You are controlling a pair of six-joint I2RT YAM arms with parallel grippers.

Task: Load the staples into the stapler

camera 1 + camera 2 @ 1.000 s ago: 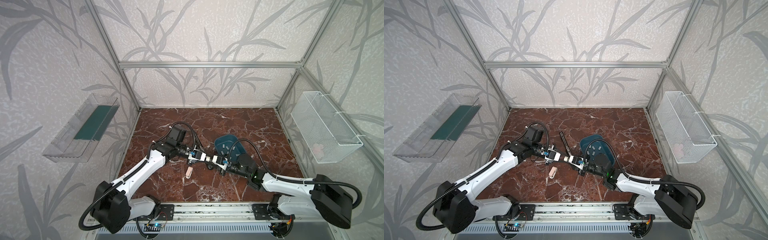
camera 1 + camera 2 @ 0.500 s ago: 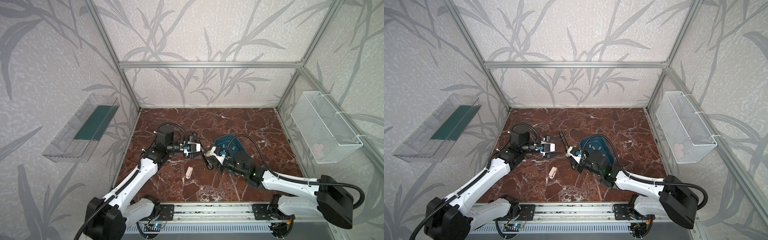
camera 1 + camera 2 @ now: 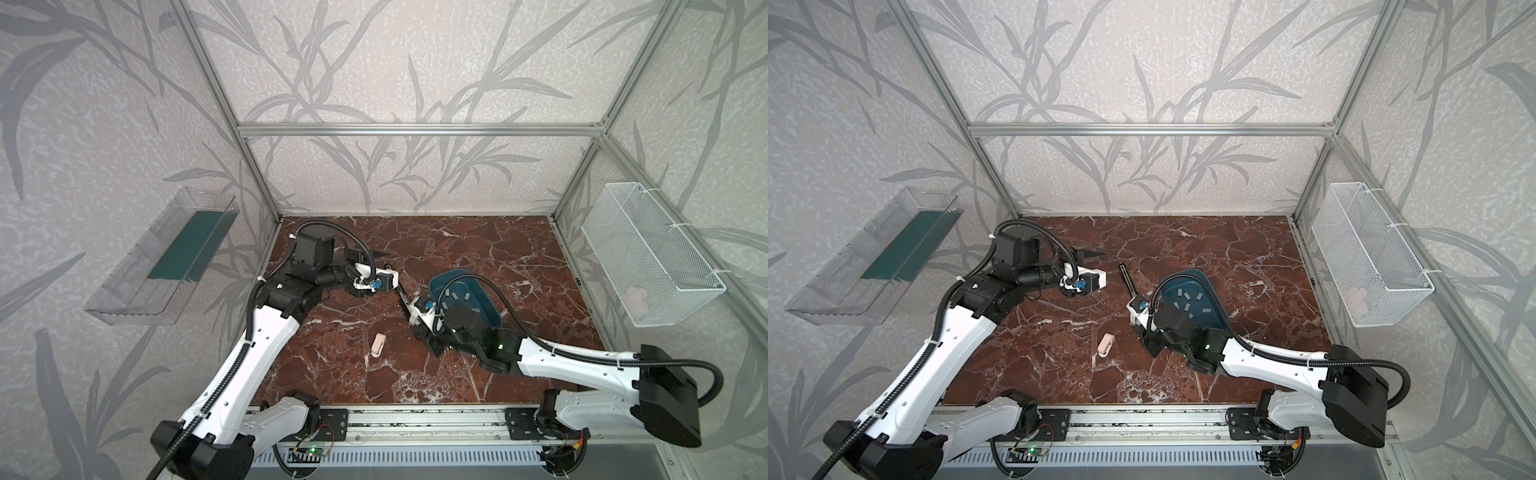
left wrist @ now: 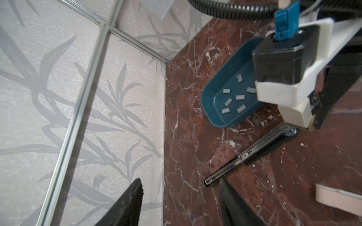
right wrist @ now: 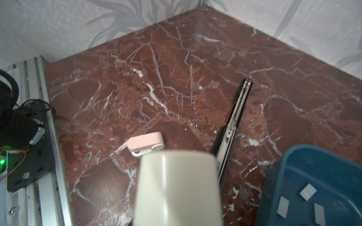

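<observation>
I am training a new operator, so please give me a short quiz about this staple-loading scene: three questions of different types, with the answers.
1. True or false: the staples lie inside the blue tray.
2. The left pincer is: A) open and empty; B) shut on a staple strip; C) shut on the tray.
3. What colour is the small object lying alone on the table, apart from the stapler?

Key: 1 true; 2 A; 3 pink.
</observation>
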